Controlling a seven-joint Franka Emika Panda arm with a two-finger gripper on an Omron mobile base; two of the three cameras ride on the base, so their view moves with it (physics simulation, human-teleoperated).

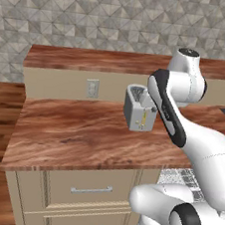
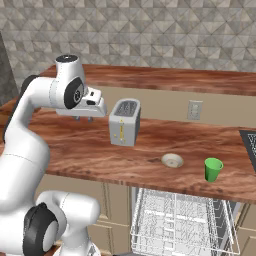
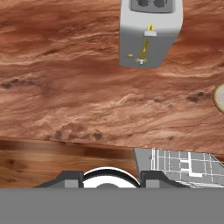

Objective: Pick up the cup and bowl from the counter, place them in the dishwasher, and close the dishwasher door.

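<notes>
Now — jaws (image 3: 112, 177) apart, empty | cup (image 2: 213, 169), bowl (image 2: 172, 160) near counter (image 2: 75, 150) edge — rack (image 2: 185, 220) out

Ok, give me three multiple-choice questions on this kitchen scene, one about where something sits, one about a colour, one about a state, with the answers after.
1. Where is the bowl on the counter?
A. between toaster and cup
B. left of the toaster
C. on the raised ledge

2. What colour is the cup?
A. red
B. green
C. white

3. How is the dishwasher?
A. shut
B. open with its rack out and empty
C. open with the cup inside

Answers: 1 A, the right base view shows it right of the toaster and left of the cup. 2 B, it is bright green. 3 B, the white wire rack sticks out below the counter edge with nothing in it.
</notes>
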